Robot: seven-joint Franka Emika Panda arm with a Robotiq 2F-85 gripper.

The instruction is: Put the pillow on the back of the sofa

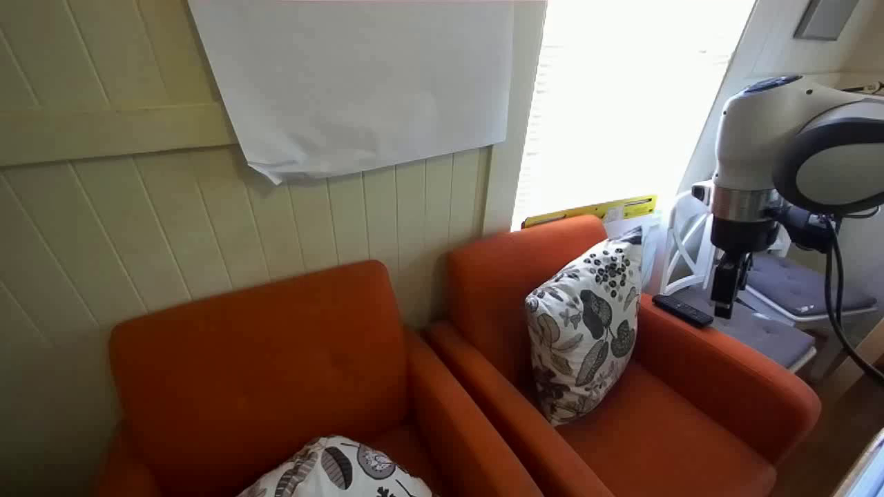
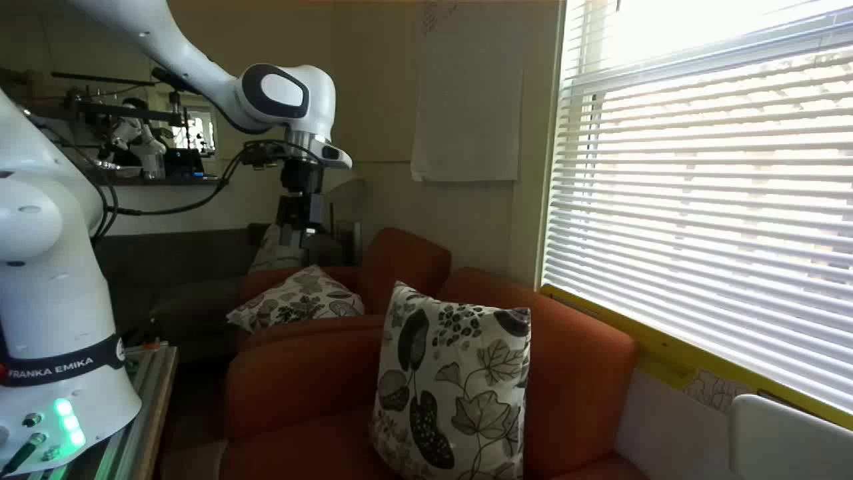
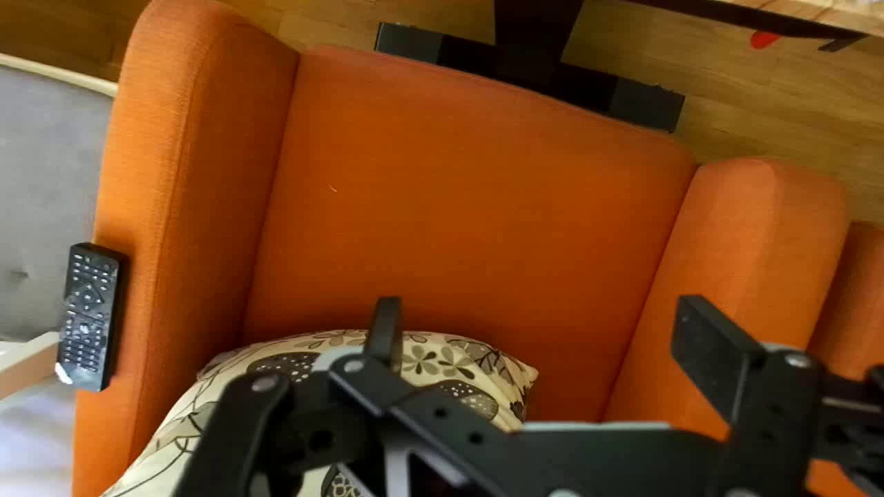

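Note:
The pillow (image 1: 587, 331), white with black, grey and brown leaves, stands on the seat of the orange sofa (image 1: 690, 442) by the window, close to its backrest. In an exterior view the pillow (image 2: 453, 393) shows its full face in front of the sofa's backrest (image 2: 580, 373). In the wrist view the pillow (image 3: 476, 359) lies partly behind the gripper at the bottom, on the sofa seat (image 3: 469, 207). My gripper (image 3: 539, 310) is open and empty, above the sofa. It hangs pointing down and apart from the pillow in both exterior views (image 1: 731, 298) (image 2: 298, 239).
A matching armchair (image 1: 262, 373) stands beside the sofa with a second leaf-print pillow (image 1: 338, 473). A black remote (image 1: 682, 310) lies on the sofa's arm, also in the wrist view (image 3: 88, 317). White chairs with grey cushions (image 1: 804, 283) stand beyond that arm. Window blinds (image 2: 700, 200) are behind.

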